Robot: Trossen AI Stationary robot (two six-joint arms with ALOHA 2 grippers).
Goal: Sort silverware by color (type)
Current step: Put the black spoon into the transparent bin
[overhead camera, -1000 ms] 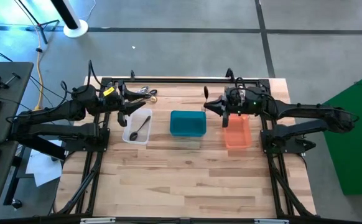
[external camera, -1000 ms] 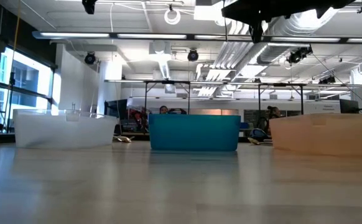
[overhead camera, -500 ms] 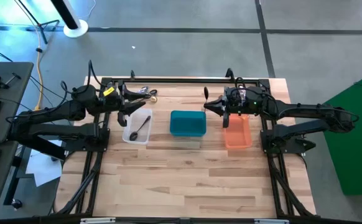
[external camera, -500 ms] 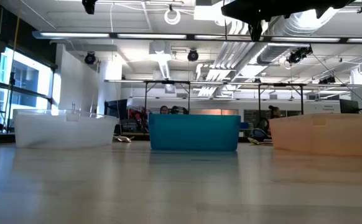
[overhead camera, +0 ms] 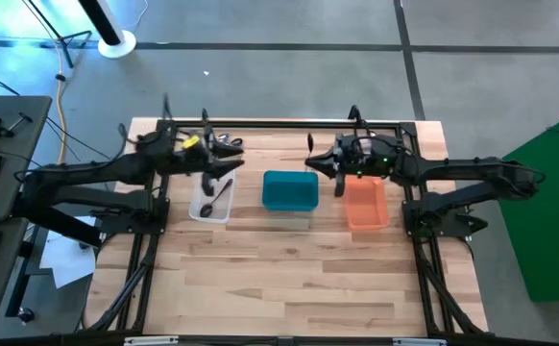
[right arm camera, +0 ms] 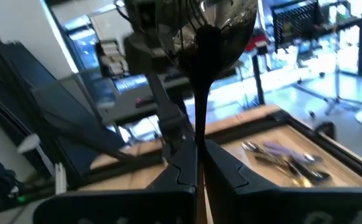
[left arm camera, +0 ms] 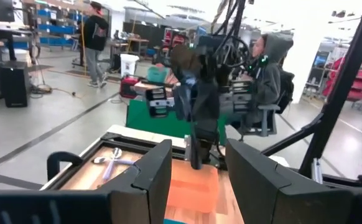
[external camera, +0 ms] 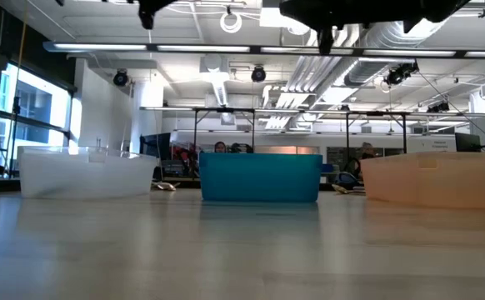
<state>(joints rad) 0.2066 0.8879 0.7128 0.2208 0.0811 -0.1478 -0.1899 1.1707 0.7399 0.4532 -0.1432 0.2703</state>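
Because my right gripper (right arm camera: 198, 163) is pinched together on the thin stem of a dark spoon (right arm camera: 203, 37), I can judge the piece well enough: light, rigid metal, smooth and narrow, so it will likely pivot or slip between the fingers (right arm camera: 175, 163) if I swing fast. In the high view that gripper sits between the teal bin (overhead camera: 290, 190) and the orange bin (overhead camera: 365, 204), near the table's far edge, with the spoon's bowl pointing away from the wrist. My left gripper (left arm camera: 194, 174) hangs above the clear bin (overhead camera: 199, 210) with its fingers apart and nothing between them; another dark spoon (overhead camera: 213, 199) already lies in that bin. The rest of the silverware (overhead camera: 224, 144) is in two small heaps on the wooden table (overhead camera: 289, 269), one just beyond the clear bin and one beyond the orange bin, shiny pieces overlapping. Those look thin and flat against the wood, so I would take one across the handle near its middle, where the fingers can straddle it, not at the bowl or tines.
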